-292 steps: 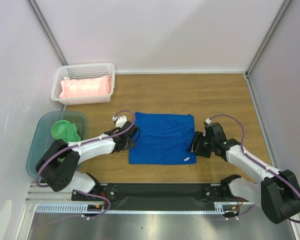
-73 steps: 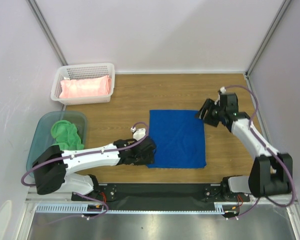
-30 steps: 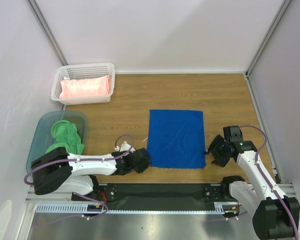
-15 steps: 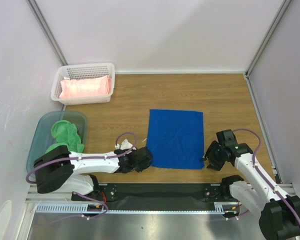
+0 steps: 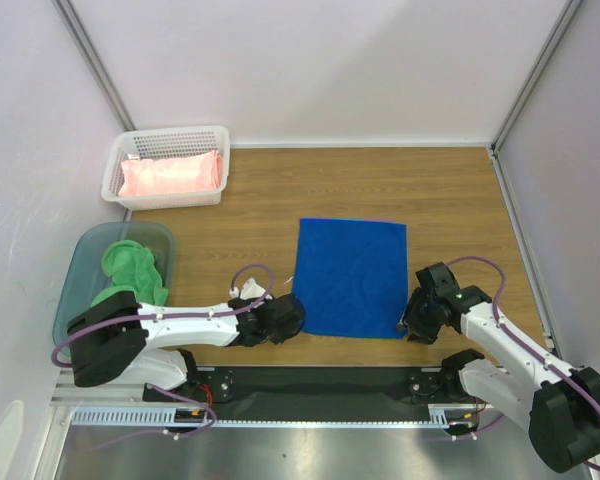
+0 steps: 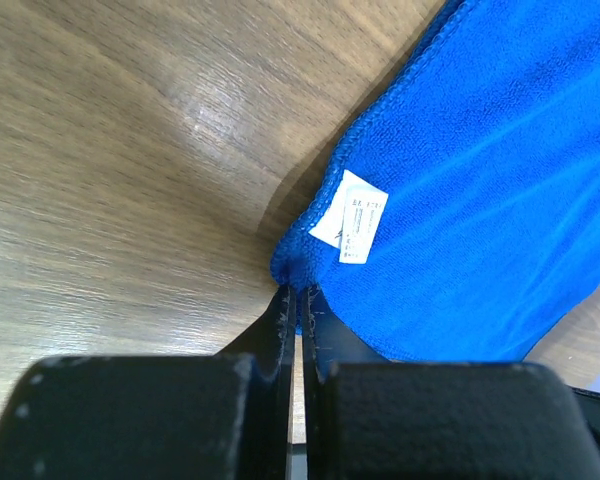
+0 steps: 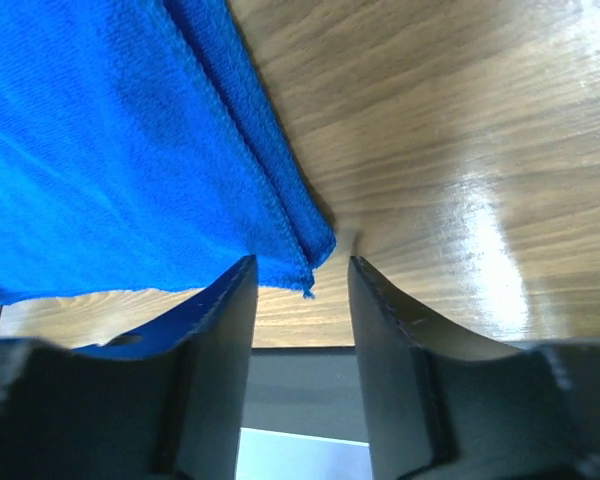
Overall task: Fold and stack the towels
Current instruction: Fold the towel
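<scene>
1. Step in hand, as I judge it: taking hold of the two lower corners of the blue towel [image 5: 350,278] for another fold. It lies flat on the wooden table [image 5: 450,190], lower centre of the overhead view, and two layers show along its edge
2. The left gripper [image 6: 297,297] has its jaws pressed together, pinching the towel's lower-left corner just below the white label [image 6: 355,228]
3. The right gripper [image 7: 302,272] has its jaws apart at a middling width, straddling the lower-right corner. The cloth sits between them, not yet pinched
4. Next move, by my reckoning: the right jaws close on both layers of that corner, then both arms lift together and carry the lower edge evenly towards the upper edge so the hems meet
5. Towels, three:
   - one blue towel, as above
   - one pink towel [image 5: 172,174], folded inside the white basket [image 5: 113,172] at upper left
   - one green towel [image 5: 132,264], crumpled in the teal tub [image 5: 83,252] at middle left
6. Containers, two: one basket, one tub. Grippers, two. Labels, one
</scene>
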